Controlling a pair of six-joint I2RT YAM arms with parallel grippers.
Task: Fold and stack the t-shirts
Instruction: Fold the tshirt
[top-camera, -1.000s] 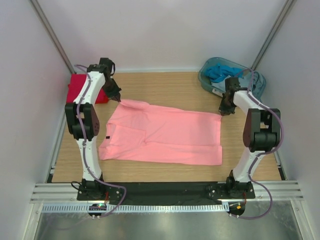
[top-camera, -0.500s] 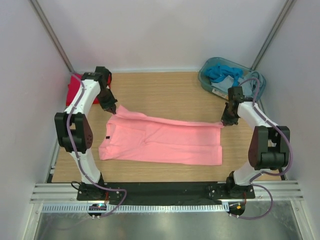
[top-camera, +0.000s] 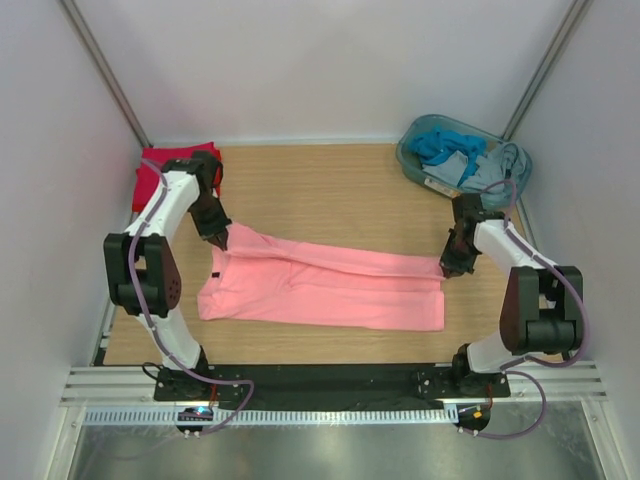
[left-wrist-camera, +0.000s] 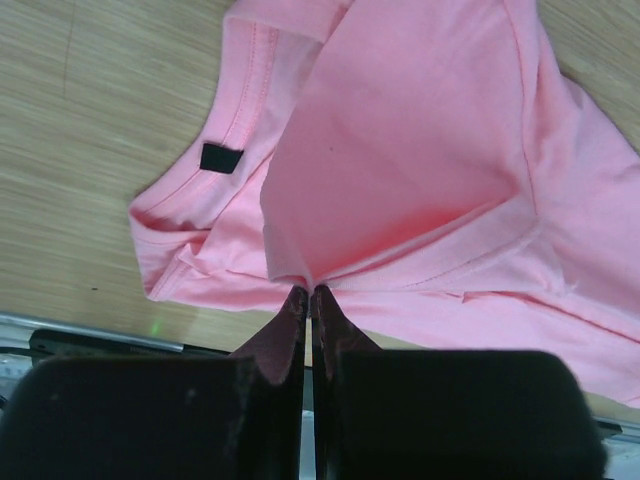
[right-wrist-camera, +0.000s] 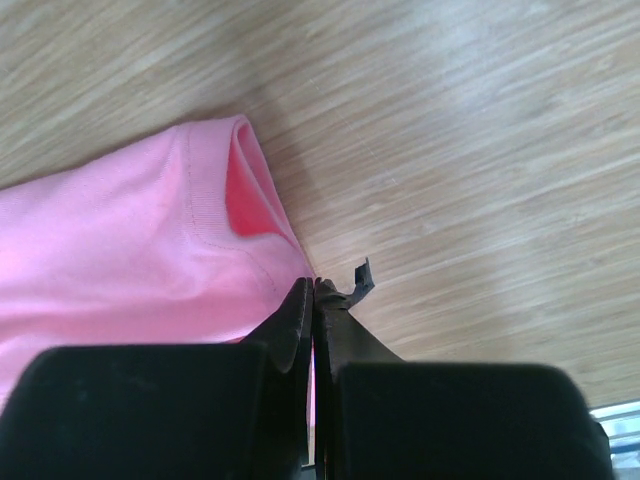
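The salmon-pink t-shirt (top-camera: 320, 285) lies across the middle of the wooden table, its far long edge lifted and carried toward the near edge. My left gripper (top-camera: 219, 240) is shut on its far left corner near the collar; the dark neck label (left-wrist-camera: 220, 158) shows in the left wrist view, where the gripper (left-wrist-camera: 309, 292) pinches the pink cloth (left-wrist-camera: 420, 150). My right gripper (top-camera: 447, 268) is shut on the far right hem corner, seen in the right wrist view (right-wrist-camera: 314, 284) with pink cloth (right-wrist-camera: 120, 250) to its left. The red t-shirt (top-camera: 156, 178) lies folded at the far left.
A teal bin (top-camera: 420, 165) with blue and grey clothes stands at the far right corner. Bare wooden table (top-camera: 330, 190) lies beyond the pink shirt. A black strip (top-camera: 320, 378) and metal rails run along the near edge by the arm bases.
Both grippers have pulled the pink shirt's far edge toward the near side, folding it lengthwise over itself. The visible shirt has grown narrower front to back.
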